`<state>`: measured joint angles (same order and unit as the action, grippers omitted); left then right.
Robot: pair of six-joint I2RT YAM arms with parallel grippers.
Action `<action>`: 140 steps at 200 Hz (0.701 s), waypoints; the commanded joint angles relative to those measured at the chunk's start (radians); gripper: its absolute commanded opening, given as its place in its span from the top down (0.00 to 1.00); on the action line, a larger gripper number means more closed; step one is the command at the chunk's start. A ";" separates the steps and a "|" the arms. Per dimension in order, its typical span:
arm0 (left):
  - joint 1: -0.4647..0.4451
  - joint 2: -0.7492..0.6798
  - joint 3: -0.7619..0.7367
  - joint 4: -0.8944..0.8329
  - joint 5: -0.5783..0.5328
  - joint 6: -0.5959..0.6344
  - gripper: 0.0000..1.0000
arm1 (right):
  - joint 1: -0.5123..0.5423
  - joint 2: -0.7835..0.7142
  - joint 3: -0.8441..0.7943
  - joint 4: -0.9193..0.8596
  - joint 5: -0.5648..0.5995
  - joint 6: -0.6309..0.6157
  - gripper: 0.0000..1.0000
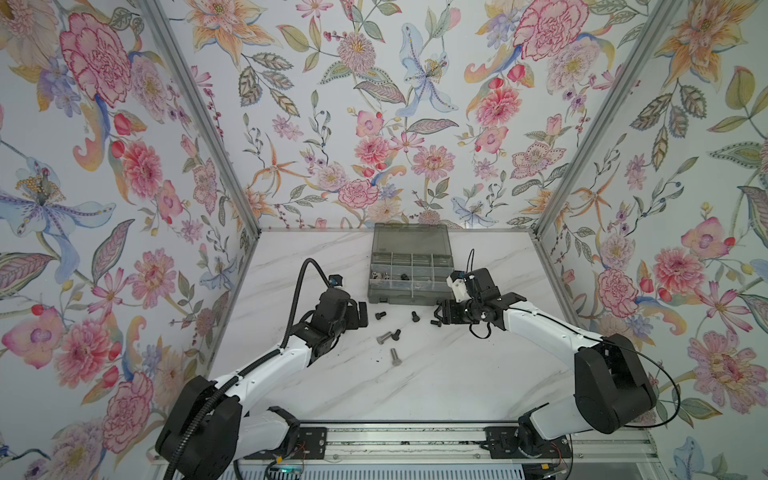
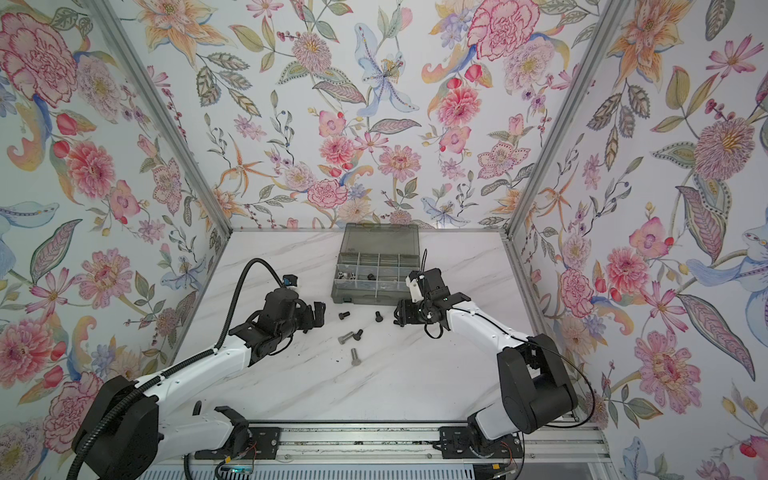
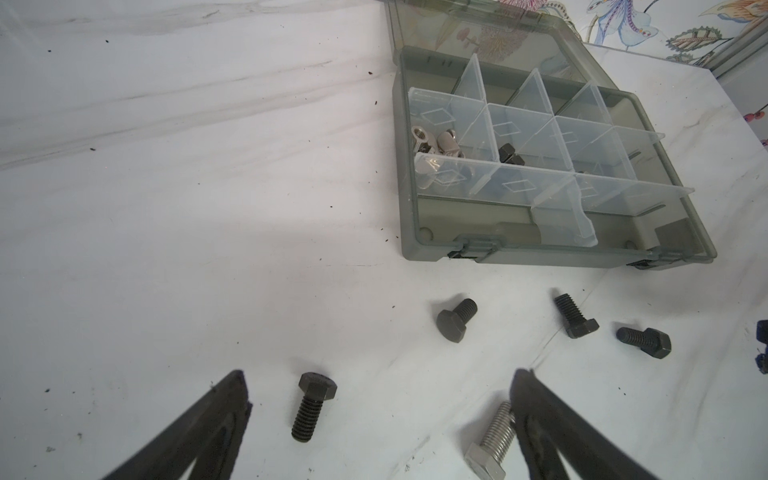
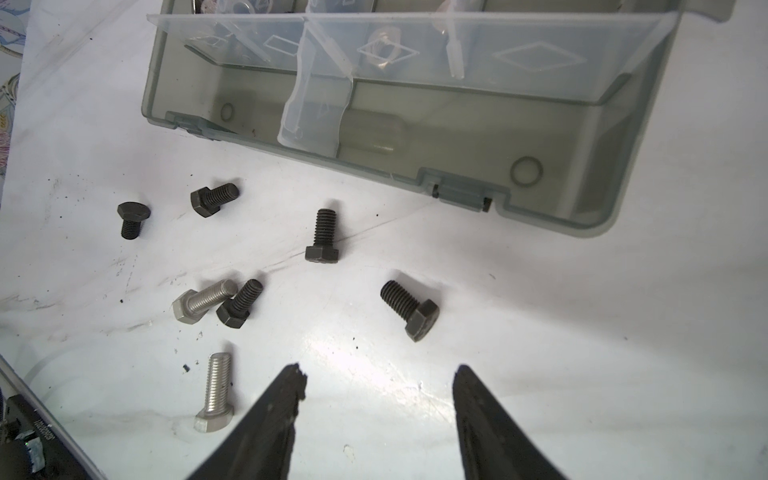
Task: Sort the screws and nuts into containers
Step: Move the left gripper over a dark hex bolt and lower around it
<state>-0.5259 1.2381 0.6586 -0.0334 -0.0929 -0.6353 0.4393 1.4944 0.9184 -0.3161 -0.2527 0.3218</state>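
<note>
Steel, by the look of them: black hex-head bolts (image 4: 409, 309) and two longer silver hex-head bolts (image 4: 216, 390) lie loose on the marbled desk (image 1: 457, 374), just in front of the smoky-grey organizer box (image 3: 409, 232). Its lid (image 1: 411, 239) stands open at the back. One cell holds silver nuts (image 3: 432, 143), and the cell beside it holds a few dark pieces (image 3: 509, 153) too small to name.

The right hand (image 4: 378, 382) is empty, its fingers part-way apart, low over the desk with one black bolt just ahead of the tips. The left hand (image 3: 380, 386) is spread wide and also empty. Another black bolt (image 3: 313, 405) lies between its fingers, and a silver bolt (image 3: 494, 440) shows partly behind one finger.

These bolts should handle as stiff, dense little pieces that will not crush. The round shank is likely to roll, though, and the glossy desk gives little friction, so a glancing touch may send one skating. The best hold is probably across the flats of the hex head, or across the threads close under it, where the ridges give bite. One silver bolt (image 4: 203, 300) touches a black one (image 4: 240, 303); taking it by its free head end should avoid dragging both.
</note>
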 commanded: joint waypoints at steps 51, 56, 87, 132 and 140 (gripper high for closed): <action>0.024 -0.020 -0.023 -0.012 -0.005 0.025 0.01 | 0.017 0.024 -0.019 0.008 0.052 0.013 0.39; 0.026 -0.020 -0.024 -0.011 -0.005 0.024 0.01 | 0.017 0.026 -0.019 0.008 0.055 0.014 0.39; 0.042 -0.018 -0.040 -0.009 -0.005 0.030 0.01 | 0.020 0.038 -0.014 0.007 0.054 0.015 0.39; 0.082 0.011 -0.082 0.021 -0.006 0.051 0.01 | 0.024 0.043 -0.006 0.008 0.051 0.017 0.38; 0.090 0.024 -0.087 0.029 -0.001 0.055 0.00 | 0.024 0.045 -0.004 0.008 0.051 0.017 0.38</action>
<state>-0.4644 1.2381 0.5987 -0.0261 -0.0898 -0.6094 0.4576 1.5234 0.9123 -0.3161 -0.2131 0.3294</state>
